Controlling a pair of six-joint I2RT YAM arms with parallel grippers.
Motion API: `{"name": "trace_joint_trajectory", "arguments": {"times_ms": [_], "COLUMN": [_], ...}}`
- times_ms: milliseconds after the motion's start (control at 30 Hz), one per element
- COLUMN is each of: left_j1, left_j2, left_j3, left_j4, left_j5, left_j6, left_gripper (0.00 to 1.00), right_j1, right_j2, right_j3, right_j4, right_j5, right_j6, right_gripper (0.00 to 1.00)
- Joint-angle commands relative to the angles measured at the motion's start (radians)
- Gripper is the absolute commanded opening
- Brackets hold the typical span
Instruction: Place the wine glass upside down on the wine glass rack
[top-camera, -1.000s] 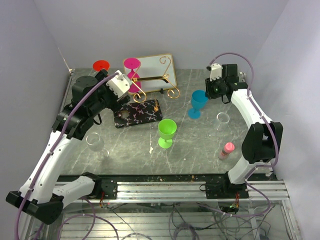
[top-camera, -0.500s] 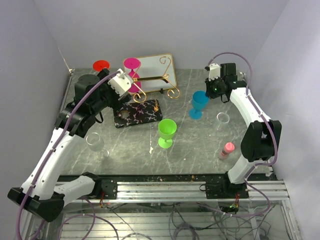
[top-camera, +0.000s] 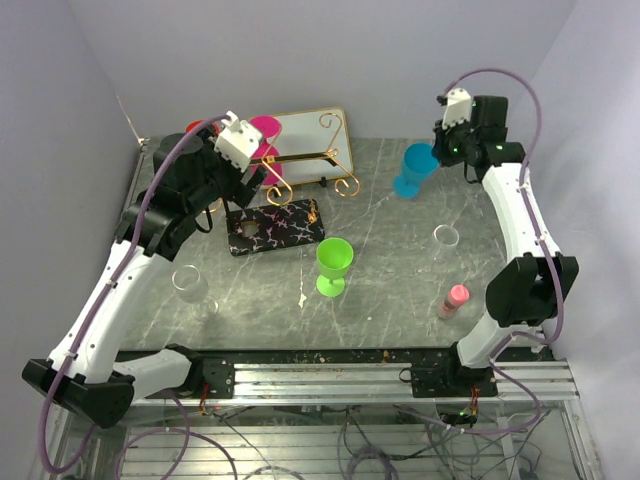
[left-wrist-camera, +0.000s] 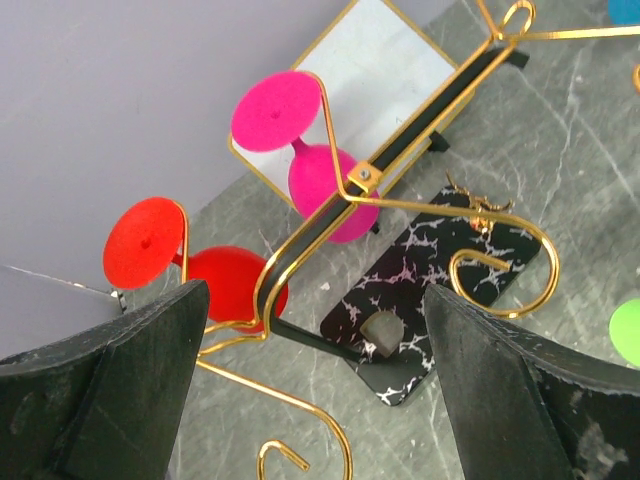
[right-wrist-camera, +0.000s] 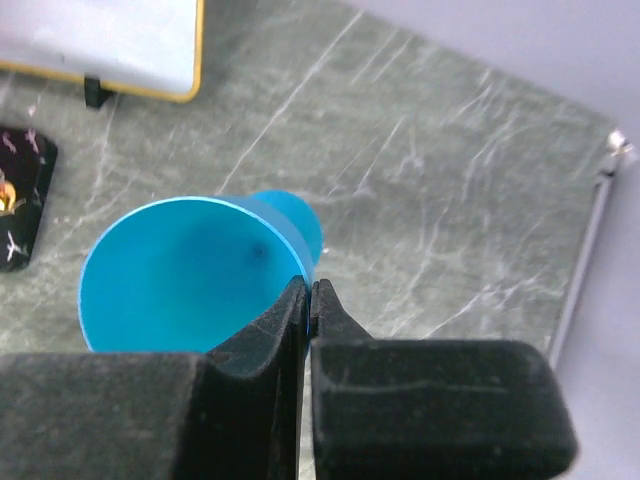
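The blue wine glass (top-camera: 413, 170) hangs upright above the table at the back right. My right gripper (top-camera: 441, 153) is shut on its rim. In the right wrist view the jaws (right-wrist-camera: 310, 290) pinch the thin wall of the blue wine glass (right-wrist-camera: 180, 270). The wine glass rack (top-camera: 310, 158) is gold wire with a black bar. A pink glass (left-wrist-camera: 320, 190) and a red glass (left-wrist-camera: 225, 285) hang upside down on the rack (left-wrist-camera: 400, 200). My left gripper (left-wrist-camera: 315, 400) is open above the rack's left end, holding nothing.
A gold-rimmed white tray (top-camera: 310, 135) leans behind the rack. A green glass (top-camera: 333, 265) stands mid-table, a clear glass (top-camera: 190, 285) at the left. A small clear glass (top-camera: 446, 238) and a pink bottle (top-camera: 455, 298) stand at the right.
My right gripper closed on the blue glass's rim and lifted it up and back to the right. My left gripper moved slightly back over the rack, still open.
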Motion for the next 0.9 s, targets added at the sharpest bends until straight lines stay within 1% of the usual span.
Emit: {"name": "trace_joint_trajectory", "arguments": {"times_ms": [0,100,400,567,867], "left_j1": [0.012,0.012,0.012,0.011,0.003], "left_j2": [0.034,0.061,0.155,0.217,0.315], "left_j3": [0.097,0.138,0.266,0.336,0.376], "left_j4": [0.031,0.033,0.071,0.124,0.244], "left_j5": [0.027,0.072,0.219,0.293,0.413], "left_j6": [-0.102,-0.151,-0.365,-0.522,-0.749], "left_gripper": [0.99,1.00,0.94,0.90,0.86], "right_j1": [-0.027,-0.028,-0.022,0.007,0.062], "right_j2": [-0.078,-0.108,-0.215,-0.233,-0.230], "right_j3": [0.102,0.153,0.237,0.283,0.319], "right_j4": [-0.005,-0.004,0.087,0.144,0.218], "right_j5": [-0.035,-0.061,-0.214,-0.290,-0.449], "right_j6": [0.002,0.021,0.135,0.205,0.328], "right_gripper": [0.00,0.00,0.00,0.00,0.00]}}
